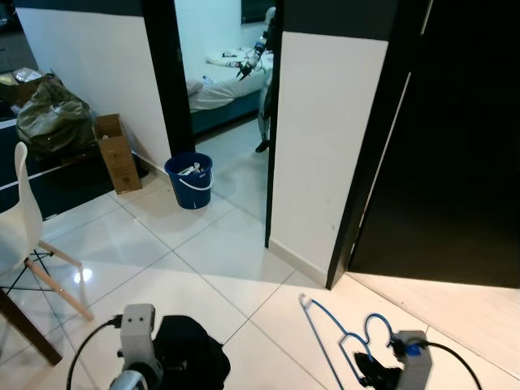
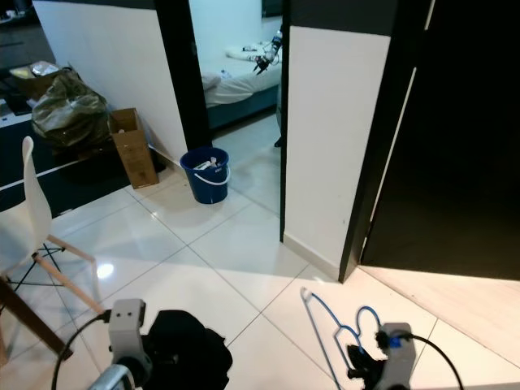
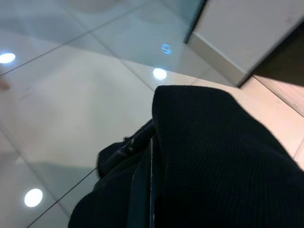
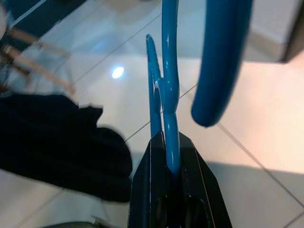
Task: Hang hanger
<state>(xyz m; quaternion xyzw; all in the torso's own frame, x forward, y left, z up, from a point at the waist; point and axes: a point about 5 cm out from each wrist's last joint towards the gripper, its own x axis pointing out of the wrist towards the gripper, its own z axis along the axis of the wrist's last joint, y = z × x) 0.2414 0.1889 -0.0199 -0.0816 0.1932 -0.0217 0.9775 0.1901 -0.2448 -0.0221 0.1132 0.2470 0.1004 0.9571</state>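
Note:
A blue wire hanger (image 1: 339, 331) is held low over the white tiles, its hook (image 4: 223, 57) curving up close to the wrist camera. My right gripper (image 4: 170, 159) is shut on the hanger's shoulder. At the lower left, a black garment (image 1: 192, 354) hangs bunched from my left gripper (image 3: 148, 156), whose fingers are shut on a fold of the knit cloth (image 3: 213, 156). The garment (image 4: 57, 142) also lies beside the hanger in the right wrist view.
A white wall end (image 1: 321, 146) stands straight ahead, with a dark doorway (image 1: 455, 146) to its right and a bedroom opening (image 1: 223, 89) to its left. A blue bucket (image 1: 190, 180), a cardboard box (image 1: 116, 152) and a white chair (image 1: 23, 223) stand at left.

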